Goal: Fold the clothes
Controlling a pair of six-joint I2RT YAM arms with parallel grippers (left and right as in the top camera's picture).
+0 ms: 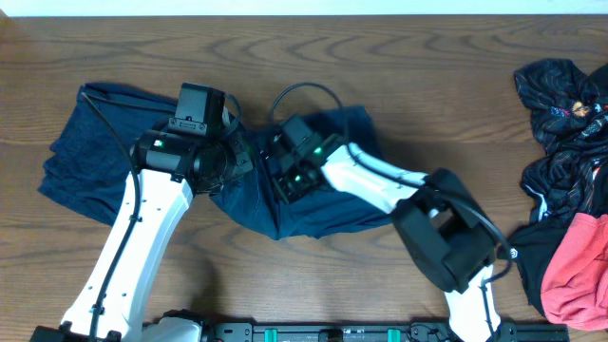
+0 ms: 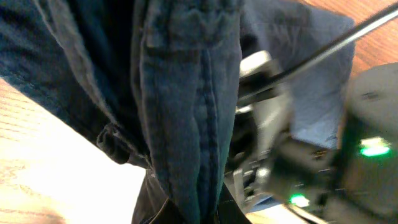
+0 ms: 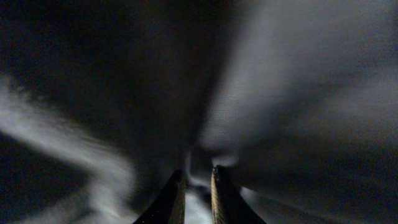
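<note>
The blue garment (image 1: 95, 161) lies rumpled on the left-centre of the table (image 1: 427, 76). Its left part is spread flat, while its right part is bunched into a rounded lobe under the two arms. Bare wood runs along every edge of it, with the widest stretch to the right, between the lobe and a heap at the table's right edge: a black garment (image 1: 560, 95) with a red garment (image 1: 579, 266) nearer the front. The left gripper (image 1: 236, 157) and right gripper (image 1: 275, 171) meet just beside each other over the middle of the cloth, leaving little room between them. The overhead view hides both sets of fingers. The right wrist view shows its gripper (image 3: 198, 177) almost closed, the two fingers slightly apart and opening at a pale fold of the cloth (image 3: 280, 93) in shadow. The left wrist view shows denim (image 2: 180, 93) hanging close with a stitched seam (image 2: 205, 112), and the other arm's green lights (image 2: 373, 148) blurred beyond – the left fingers are closed.
</note>
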